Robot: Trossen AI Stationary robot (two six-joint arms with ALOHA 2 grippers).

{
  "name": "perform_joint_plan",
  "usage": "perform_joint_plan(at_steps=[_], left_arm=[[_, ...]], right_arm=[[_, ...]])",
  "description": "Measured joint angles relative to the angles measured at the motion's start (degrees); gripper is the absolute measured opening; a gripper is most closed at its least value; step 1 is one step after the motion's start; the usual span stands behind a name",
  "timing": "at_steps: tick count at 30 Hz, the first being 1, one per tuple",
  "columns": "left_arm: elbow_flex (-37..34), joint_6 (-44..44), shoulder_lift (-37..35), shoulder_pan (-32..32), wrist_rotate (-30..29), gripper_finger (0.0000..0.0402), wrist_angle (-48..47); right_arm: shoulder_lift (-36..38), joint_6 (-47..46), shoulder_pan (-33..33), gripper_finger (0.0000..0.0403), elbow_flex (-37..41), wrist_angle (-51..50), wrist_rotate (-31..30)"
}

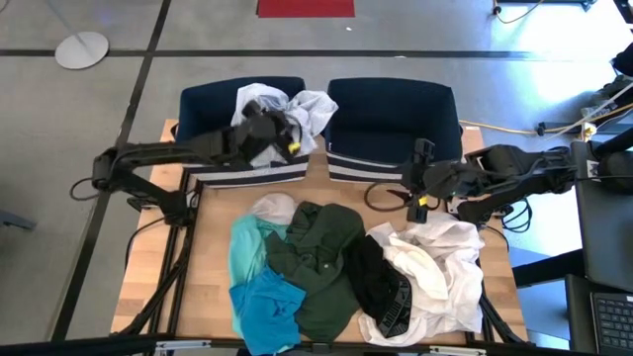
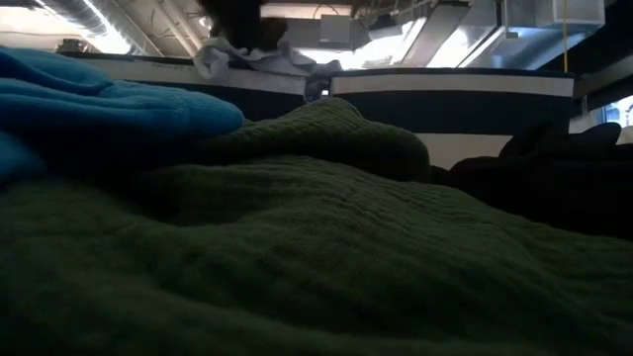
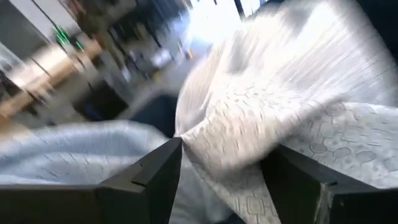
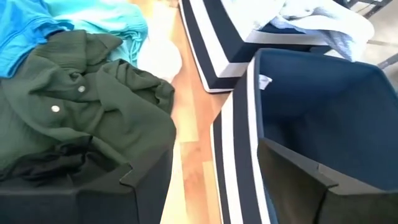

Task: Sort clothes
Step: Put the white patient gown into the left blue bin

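A white patterned garment (image 1: 302,111) lies in the left navy bin (image 1: 213,104) and drapes over the bin's right rim. My left gripper (image 1: 287,129) hovers open over it, with the white cloth (image 3: 261,124) filling the view between its fingers. The other clothes lie heaped on the table: a small white piece (image 1: 272,208), teal (image 1: 247,247), bright blue (image 1: 265,311), dark green (image 1: 316,257), black (image 1: 376,282) and a larger white one (image 1: 435,267). My right gripper (image 1: 410,183) hangs open with nothing between its fingers by the front wall of the right navy bin (image 1: 396,109). My left gripper has its open fingers (image 3: 155,177) on either side of a fold of the white garment (image 3: 217,143) in the left bin. I cannot tell whether they touch the cloth.
The two striped bins stand side by side along the table's far edge. A strip of bare wood (image 4: 193,130) runs between the bins and the heap. The green garment (image 2: 316,247) fills the low view's foreground. Cables (image 1: 514,129) lie on the floor at the right.
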State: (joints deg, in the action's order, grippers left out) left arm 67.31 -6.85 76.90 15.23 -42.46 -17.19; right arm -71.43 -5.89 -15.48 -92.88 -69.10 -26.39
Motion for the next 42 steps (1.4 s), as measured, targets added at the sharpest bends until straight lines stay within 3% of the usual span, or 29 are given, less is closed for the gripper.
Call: perform_joint_plan(at_steps=[4,7,16,26,29,33,42], left_arm=[[0.2,5.3,-0.1,8.5,10.9,0.0207,-6.8],[0.0,6.5,0.1,13.7,15.2,0.0207,-12.9],[-0.8,10.5,0.5,23.8,16.7,0.0207,-30.1],[-12.5,9.4,2.7,28.5,21.3,0.0207,-28.3],[-13.1,8.8,3.2,29.1,21.5,0.0207,-29.6],[-8.7,9.7,1.9,28.4,21.5,0.0207,-34.1],[10.8,10.6,-8.4,24.0,19.8,0.0207,-41.9]], right_arm=[[-0.7,-0.1,-0.1,0.0234,0.0,0.2,0.0],[-1.0,-0.1,0.1,0.0234,0.0,0.4,-0.1],[-1.6,-0.1,0.1,0.0234,0.0,0.3,-0.1],[-1.7,-0.2,0.1,0.0234,0.0,0.4,0.0],[-1.7,-0.2,0.1,0.0234,0.0,0.5,0.0],[-1.7,-0.3,0.1,0.0234,0.0,0.6,-0.1],[-1.7,-0.3,0.1,0.0234,0.0,1.3,0.4]])
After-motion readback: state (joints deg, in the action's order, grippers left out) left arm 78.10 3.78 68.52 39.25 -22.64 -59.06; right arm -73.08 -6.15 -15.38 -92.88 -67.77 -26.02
